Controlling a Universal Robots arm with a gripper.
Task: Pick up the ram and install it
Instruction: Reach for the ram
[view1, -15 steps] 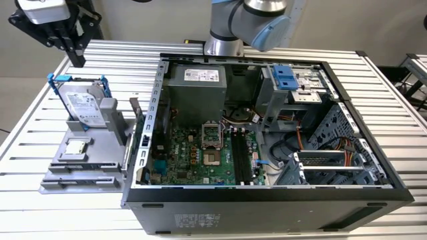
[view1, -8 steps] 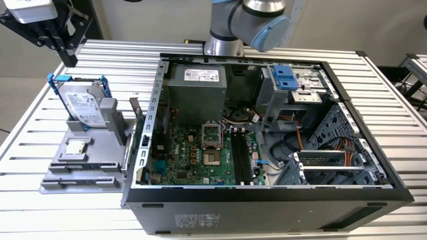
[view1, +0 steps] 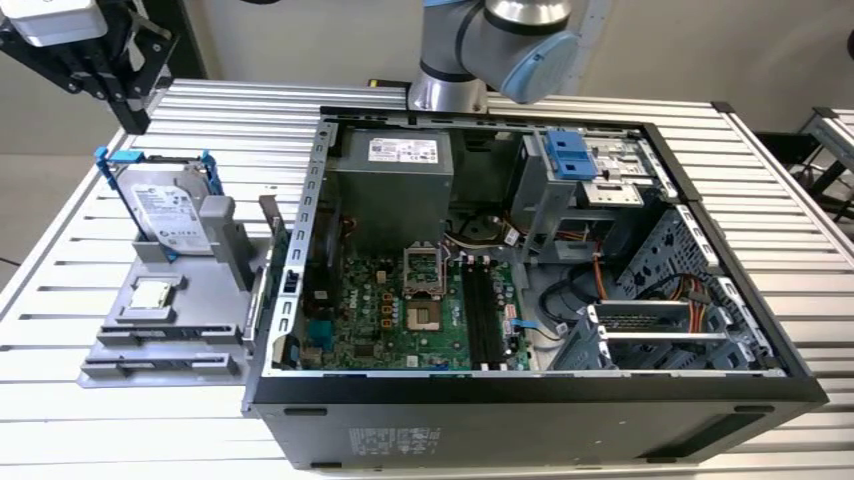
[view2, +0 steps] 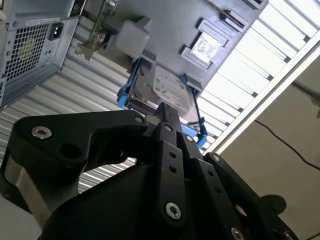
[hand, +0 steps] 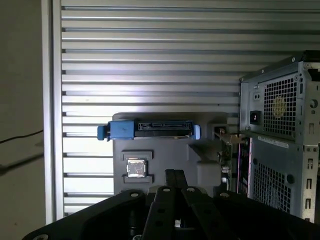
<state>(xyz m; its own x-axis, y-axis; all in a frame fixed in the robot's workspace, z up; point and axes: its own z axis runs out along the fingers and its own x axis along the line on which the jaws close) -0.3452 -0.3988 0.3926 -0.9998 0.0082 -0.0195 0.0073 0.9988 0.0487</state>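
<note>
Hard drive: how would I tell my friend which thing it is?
At the exterior view's left of the open computer case sits a gray holder. The hard drive stands upright on it: a silver box in a blue bracket, much bigger than the small square chip lying flat nearby.

You see slatted metal table (view1: 80, 430) under everything. Second slatted table (view1: 834, 130) at exterior view's right edge. Beige floor (hand: 22, 75) beside table in first wrist view; dark cable (hand: 20, 136) lies on it. Glare brightens slats.
</note>
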